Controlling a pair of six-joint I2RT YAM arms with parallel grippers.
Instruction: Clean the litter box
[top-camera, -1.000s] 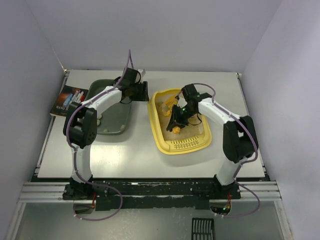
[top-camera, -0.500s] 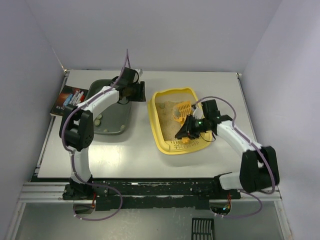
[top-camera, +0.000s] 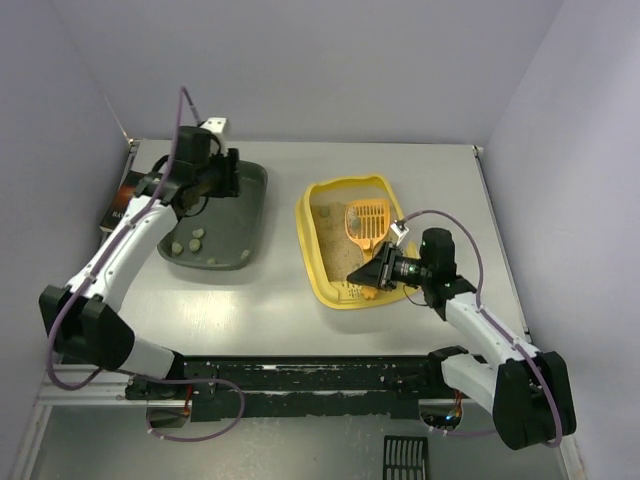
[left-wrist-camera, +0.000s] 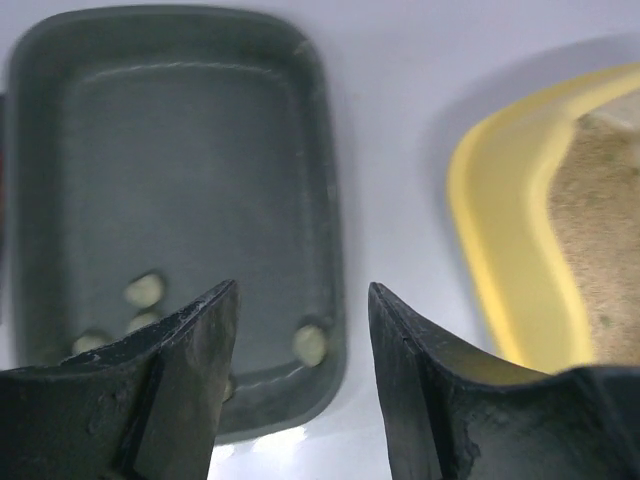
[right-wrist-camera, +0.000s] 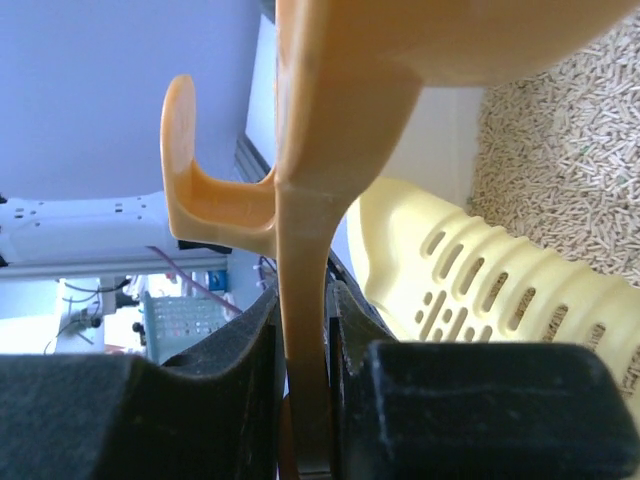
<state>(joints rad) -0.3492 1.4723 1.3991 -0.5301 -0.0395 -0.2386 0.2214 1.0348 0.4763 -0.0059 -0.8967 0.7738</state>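
Slotted orange scoop (top-camera: 367, 222) clenched in right gripper (top-camera: 368, 275) over sandy yellow litter box (top-camera: 308, 250); left gripper (left-wrist-camera: 300, 300) released above grey tray (left-wrist-camera: 180, 150) holding pale lumps (left-wrist-camera: 145, 290).

The left arm (top-camera: 118, 252) and right arm (top-camera: 482, 325) have white link shells broken by black joint housings. A purple cable (top-camera: 181, 112) loops loosely behind the jaws of each. The left gripper (left-wrist-camera: 300, 292) has matte black, scuffed fingers (left-wrist-camera: 185, 385) tapering to blunt tips; the right gripper (right-wrist-camera: 304, 300) shows blocky black ones.
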